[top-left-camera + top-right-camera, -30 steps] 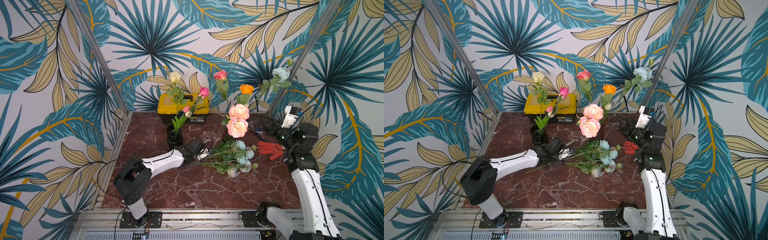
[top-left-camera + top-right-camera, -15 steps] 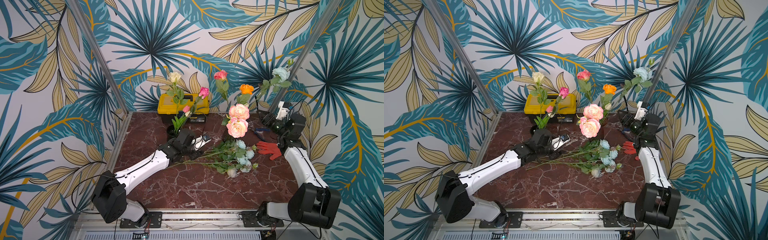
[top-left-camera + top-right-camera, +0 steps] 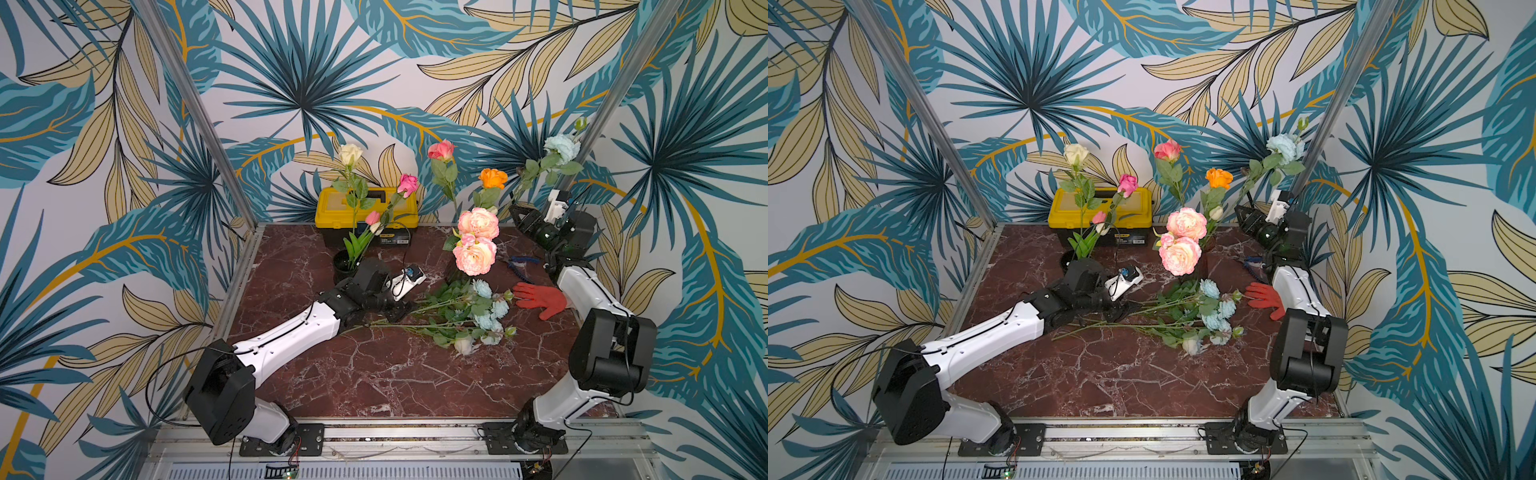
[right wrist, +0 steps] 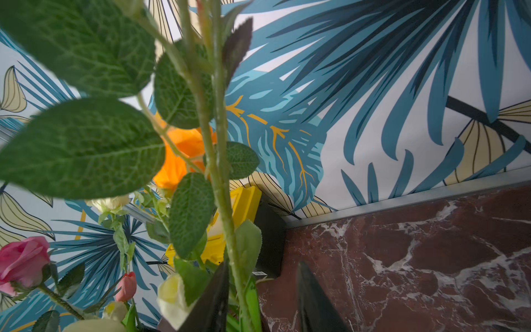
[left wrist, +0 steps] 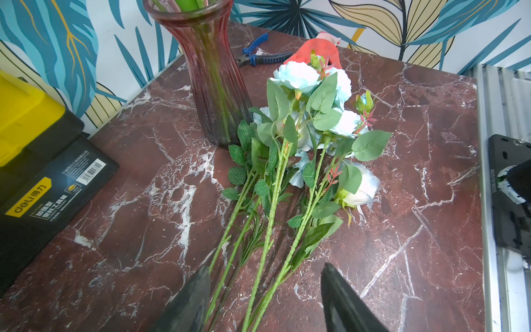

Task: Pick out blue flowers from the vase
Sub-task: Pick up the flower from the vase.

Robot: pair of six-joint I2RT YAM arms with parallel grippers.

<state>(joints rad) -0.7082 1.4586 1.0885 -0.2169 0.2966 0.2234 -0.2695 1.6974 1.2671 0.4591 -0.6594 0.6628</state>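
Left wrist cam: a bunch of blue flowers (image 5: 310, 115) is lying on the table (image 5: 129, 230) right beside the vase (image 5: 209, 72). Their stalks are running between the left gripper (image 5: 265, 267) jaws, which are spread wide, nothing pinched.

Top view: one last blue flower (image 3: 561, 146) is sticking up out of the vase, so I'd say it's mostly done.

Right wrist cam: the right gripper (image 4: 263, 267) is sitting open around that flower's stem (image 4: 219, 172), not clamping yet.

Blue flowers (image 3: 1217, 309) lie on the table (image 3: 1100, 374) — stems beside left gripper (image 3: 1121, 308).
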